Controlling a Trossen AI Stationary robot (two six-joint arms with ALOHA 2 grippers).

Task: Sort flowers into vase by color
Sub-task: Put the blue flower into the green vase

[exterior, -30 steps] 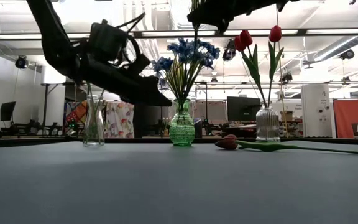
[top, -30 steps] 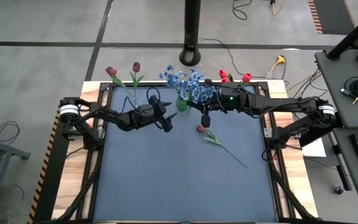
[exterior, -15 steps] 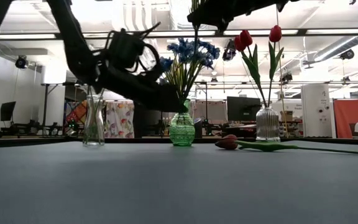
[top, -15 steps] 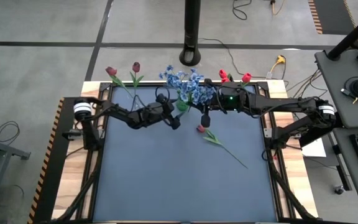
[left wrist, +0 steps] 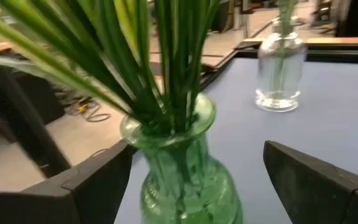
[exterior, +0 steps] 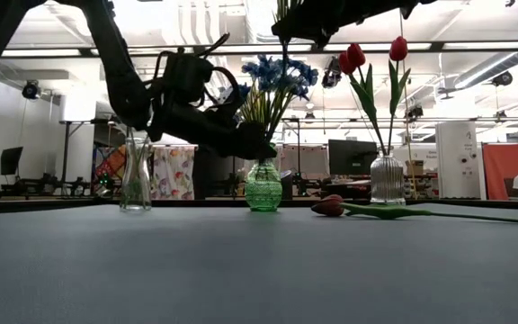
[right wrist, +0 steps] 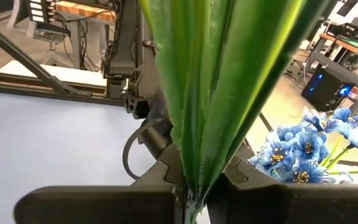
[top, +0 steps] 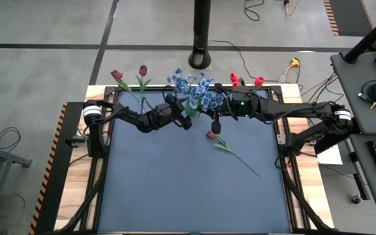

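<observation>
Left gripper [left wrist: 191,180]: open, its two dark fingers standing either side of the green vase [left wrist: 180,165] without touching it; in the high view it sits at upper centre, probably placed to steady the vase while a stem goes in

Right gripper [top: 216,124]: closed on a green stem [right wrist: 197,99], which runs up the middle of its wrist view; in the high view it hangs at upper centre, just right of the green vase, holding the stem upright as if ready for lowering into a neck; the blossom colour on this stem cannot be told

Blue flowers [top: 194,88]: gathered in the green vase at top centre of the high view

Red tulips [exterior: 371,56]: two upright in the clear ribbed vase [exterior: 387,180], right of centre in the low view

Maroon tulips [top: 129,73]: at upper left of the high view, near the clear vase [exterior: 135,175]

Loose tulip [top: 230,149]: lies flat on the worktop [top: 188,189], right of centre, not yet sorted

Judgement: sorting is mostly done
</observation>
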